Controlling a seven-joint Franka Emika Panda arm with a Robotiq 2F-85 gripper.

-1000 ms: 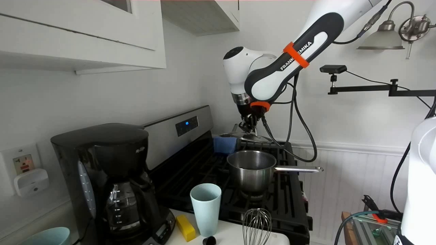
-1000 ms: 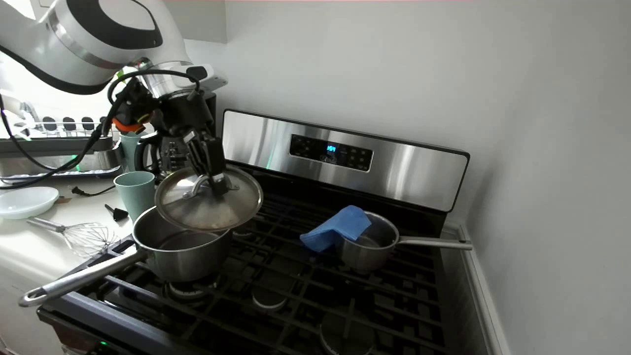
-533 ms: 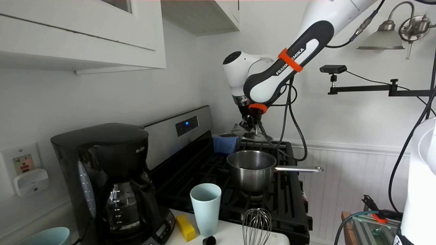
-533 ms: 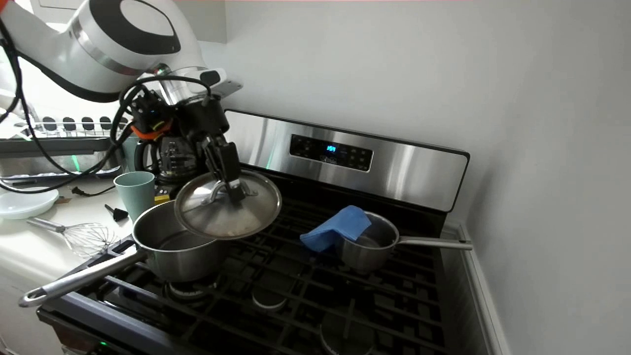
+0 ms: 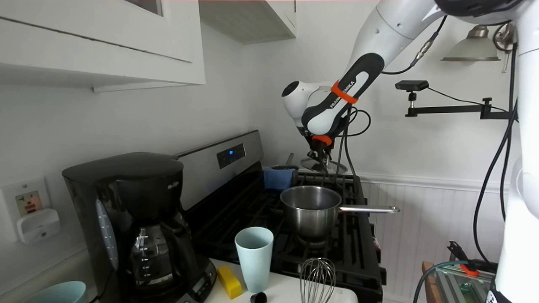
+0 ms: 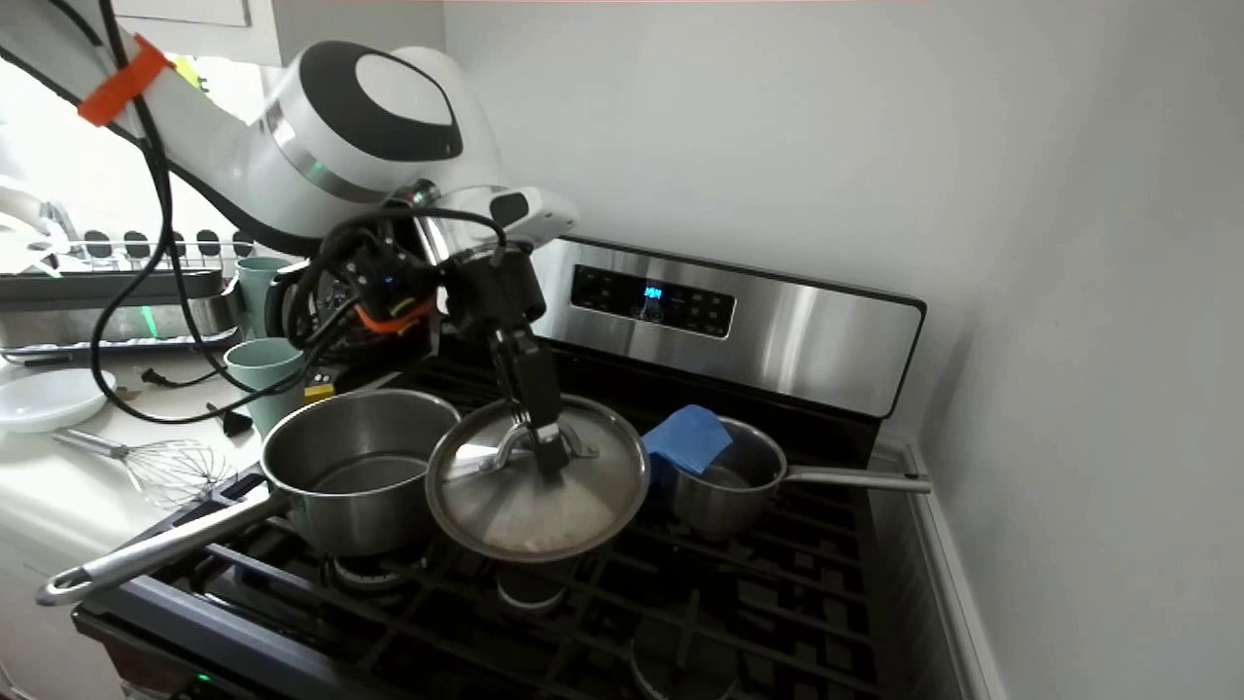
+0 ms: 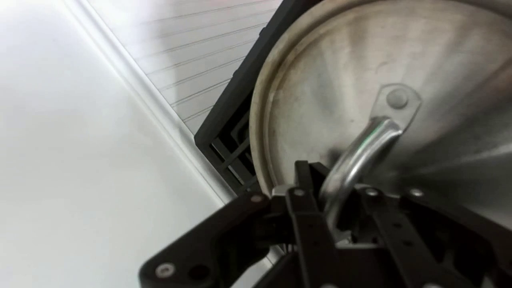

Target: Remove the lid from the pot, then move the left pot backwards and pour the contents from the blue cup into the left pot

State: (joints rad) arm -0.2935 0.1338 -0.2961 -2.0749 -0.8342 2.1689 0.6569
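Okay, your end effector (image 6: 546, 442) has the lid (image 6: 530, 504) pinched by its handle (image 7: 360, 157) above the stove (image 6: 583, 617); lower it level, await contact before releasing. Left pot (image 6: 362, 522) sits uncovered on its burner (image 6: 367, 576), blue cup (image 5: 255, 261) upright on the table (image 5: 284, 286).

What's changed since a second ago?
The gripper has carried the lid, gripped throughout by its handle, rightward and down in an exterior view: away from the left pot, toward the small pot. Nothing was let go. Both pots, the blue cup and the cloth stayed put.
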